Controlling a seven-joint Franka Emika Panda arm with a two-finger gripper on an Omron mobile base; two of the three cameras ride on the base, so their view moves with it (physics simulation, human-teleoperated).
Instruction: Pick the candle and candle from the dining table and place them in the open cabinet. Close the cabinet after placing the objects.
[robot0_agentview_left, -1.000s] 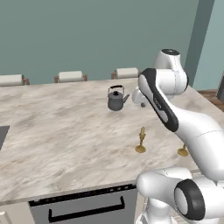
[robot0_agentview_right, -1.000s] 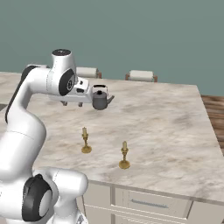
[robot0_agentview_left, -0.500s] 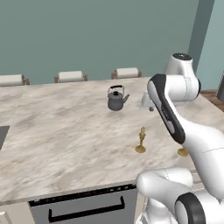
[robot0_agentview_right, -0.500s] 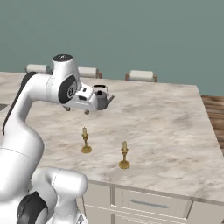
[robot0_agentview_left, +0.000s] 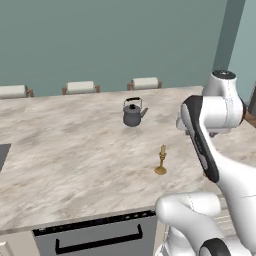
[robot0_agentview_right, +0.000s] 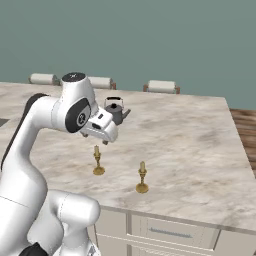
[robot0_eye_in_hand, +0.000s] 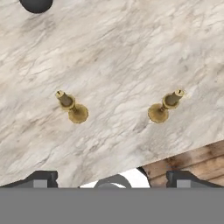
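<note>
Bare surface (robot0_eye_in_hand: 131, 52) below the open claw (robot0_eye_in_hand: 109, 175); two candles (robot0_eye_in_hand: 72, 107) (robot0_eye_in_hand: 164, 107) well apart underneath, kettle (robot0_agentview_right: 114, 110) farther off.

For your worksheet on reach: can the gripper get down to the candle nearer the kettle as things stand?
Probably yes. The gripper is open above the candle, which stands upright with bare dining table around it; the kettle stands well behind.
</note>
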